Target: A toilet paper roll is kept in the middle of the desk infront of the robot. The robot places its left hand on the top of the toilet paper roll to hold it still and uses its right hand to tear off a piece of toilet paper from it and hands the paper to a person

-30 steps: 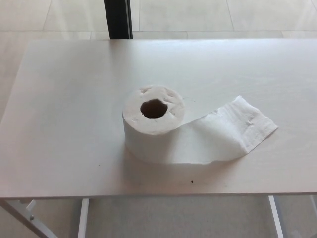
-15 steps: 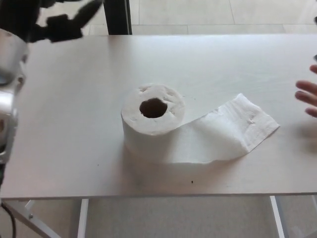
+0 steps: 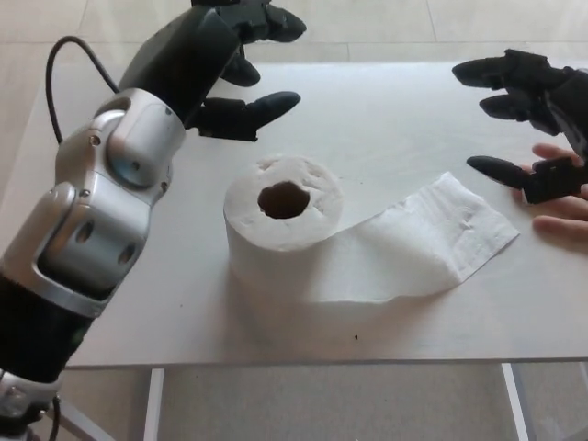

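Roll (image 3: 284,225) at frame centre: lower splayed, empty left robot hand (image 3: 241,69) squarely onto top; right robot hand (image 3: 528,119) likewise released, toward tail (image 3: 432,243).

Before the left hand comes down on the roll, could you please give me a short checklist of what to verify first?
1. Toilet paper roll upright, hole up, mid-desk: ok.
2. Left hand open, above and behind the roll, not touching: ok.
3. Right hand open, near the loose tail: ok.
4. Tail flat on the desk, free to grasp: ok.
5. Person's hand held out beside the right hand, clear of the roll: ok.
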You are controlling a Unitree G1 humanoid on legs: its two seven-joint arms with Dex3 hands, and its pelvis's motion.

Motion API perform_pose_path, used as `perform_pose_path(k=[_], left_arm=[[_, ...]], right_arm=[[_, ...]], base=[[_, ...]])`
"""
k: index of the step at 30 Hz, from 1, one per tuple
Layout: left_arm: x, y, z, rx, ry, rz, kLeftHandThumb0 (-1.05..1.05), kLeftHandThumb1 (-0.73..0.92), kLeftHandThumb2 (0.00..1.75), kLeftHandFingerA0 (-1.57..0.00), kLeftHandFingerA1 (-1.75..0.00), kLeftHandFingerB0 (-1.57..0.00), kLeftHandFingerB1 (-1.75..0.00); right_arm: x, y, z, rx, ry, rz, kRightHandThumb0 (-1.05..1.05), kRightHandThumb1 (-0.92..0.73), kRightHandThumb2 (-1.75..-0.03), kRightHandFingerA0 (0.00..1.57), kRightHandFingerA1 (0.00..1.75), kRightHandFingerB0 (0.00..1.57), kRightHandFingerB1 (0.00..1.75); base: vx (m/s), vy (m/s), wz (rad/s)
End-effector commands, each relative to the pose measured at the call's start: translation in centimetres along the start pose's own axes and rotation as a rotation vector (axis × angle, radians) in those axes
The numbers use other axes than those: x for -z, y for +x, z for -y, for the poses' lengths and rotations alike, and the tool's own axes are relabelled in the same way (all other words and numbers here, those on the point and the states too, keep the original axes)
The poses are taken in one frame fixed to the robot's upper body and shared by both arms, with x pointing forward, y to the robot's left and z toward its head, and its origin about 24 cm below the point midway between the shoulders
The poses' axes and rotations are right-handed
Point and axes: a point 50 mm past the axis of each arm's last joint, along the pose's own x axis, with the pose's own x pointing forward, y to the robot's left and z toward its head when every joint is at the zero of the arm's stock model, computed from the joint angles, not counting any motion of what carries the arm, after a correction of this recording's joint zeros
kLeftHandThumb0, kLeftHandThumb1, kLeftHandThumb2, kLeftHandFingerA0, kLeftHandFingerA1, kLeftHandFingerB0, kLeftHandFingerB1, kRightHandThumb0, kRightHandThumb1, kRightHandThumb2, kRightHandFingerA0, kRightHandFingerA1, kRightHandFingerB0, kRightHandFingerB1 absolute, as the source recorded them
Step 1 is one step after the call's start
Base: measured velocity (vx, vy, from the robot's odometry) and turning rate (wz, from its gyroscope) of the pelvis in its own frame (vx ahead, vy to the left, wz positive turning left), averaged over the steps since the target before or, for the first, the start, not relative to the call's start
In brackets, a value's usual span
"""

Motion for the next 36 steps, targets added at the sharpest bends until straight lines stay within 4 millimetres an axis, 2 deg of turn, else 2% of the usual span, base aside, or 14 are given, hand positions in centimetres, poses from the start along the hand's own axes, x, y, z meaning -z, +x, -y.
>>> perform_pose_path(k=[1, 2, 9, 10, 15, 20, 33, 34, 35, 36], left_arm=[[1.4, -0.4, 0.7, -0.009, 0.075, -0.084, -0.50, 0.72, 0.61, -0.46, -0.52, -0.43, -0.43], [1.5, -0.5, 0.9, -0.005, 0.078, -0.083, -0.50, 0.71, 0.61, -0.47, -0.52, -0.44, -0.44], [1.7, -0.8, 2.1, 0.005, 0.102, -0.072, -0.50, 0.72, 0.61, -0.49, -0.55, -0.48, -0.46], [1.7, -0.7, 2.4, 0.001, 0.111, -0.061, -0.51, 0.72, 0.61, -0.50, -0.56, -0.49, -0.46], [1.8, -1.0, 3.6, 0.011, 0.136, -0.065, -0.53, 0.74, 0.62, -0.47, -0.52, -0.48, -0.45], [1.6, -1.2, 5.0, -0.008, 0.098, -0.067, -0.55, 0.70, 0.62, -0.50, -0.59, -0.51, -0.47], [1.7, -1.5, 5.7, -0.081, 0.053, -0.068, -0.51, 0.75, 0.62, -0.51, -0.58, -0.57, -0.48], [1.7, -1.5, 5.7, -0.085, 0.054, -0.065, -0.51, 0.74, 0.62, -0.51, -0.58, -0.57, -0.48], [1.8, -1.6, 6.0, -0.091, 0.041, -0.066, -0.51, 0.74, 0.62, -0.53, -0.58, -0.58, -0.49], [1.8, -1.6, 6.1, -0.093, 0.040, -0.065, -0.51, 0.74, 0.62, -0.52, -0.58, -0.58, -0.49]], right_arm=[[0.3, 0.0, -0.4, 0.015, -0.103, -0.045, -0.70, -0.48, -0.83, 0.15, 0.53, 0.19, 0.43], [0.4, 0.0, -0.7, 0.007, -0.103, -0.048, -0.65, -0.61, -0.58, 0.19, 0.46, 0.29, 0.30], [0.6, 0.4, -2.5, -0.074, -0.142, -0.053, -0.66, -0.60, -0.58, 0.20, 0.48, 0.28, 0.32], [0.7, 0.4, -2.7, -0.091, -0.144, -0.069, -0.69, -0.47, -0.84, 0.12, 0.52, 0.19, 0.45], [1.2, 0.6, -4.7, -0.154, -0.148, -0.077, -0.67, -0.45, -0.82, 0.09, 0.52, 0.21, 0.45], [1.2, 0.6, -5.9, -0.219, -0.219, -0.108, -0.64, -0.46, -0.80, 0.12, 0.51, 0.19, 0.43], [2.5, 0.6, -6.4, -0.264, -0.267, -0.168, -0.68, -0.44, -0.81, 0.06, 0.54, 0.11, 0.45], [2.4, 0.6, -6.5, -0.266, -0.273, -0.172, -0.37, -0.32, -0.93, 0.05, 0.56, 0.00, 0.49], [2.1, 0.7, -6.6, -0.272, -0.299, -0.183, -0.72, -0.43, -0.84, 0.02, 0.38, 0.09, 0.40], [2.0, 0.8, -6.6, -0.270, -0.321, -0.175, -0.72, -0.43, -0.83, 0.02, 0.33, 0.09, 0.39]], base=[[0.00, 0.000, 0.00], [0.00, 0.000, 0.00], [0.00, 0.000, 0.00], [0.00, 0.000, 0.00], [0.00, 0.000, 0.00], [0.00, 0.000, 0.00], [0.00, 0.000, 0.00], [0.00, 0.000, 0.00], [0.00, 0.000, 0.00], [0.00, 0.000, 0.00]])
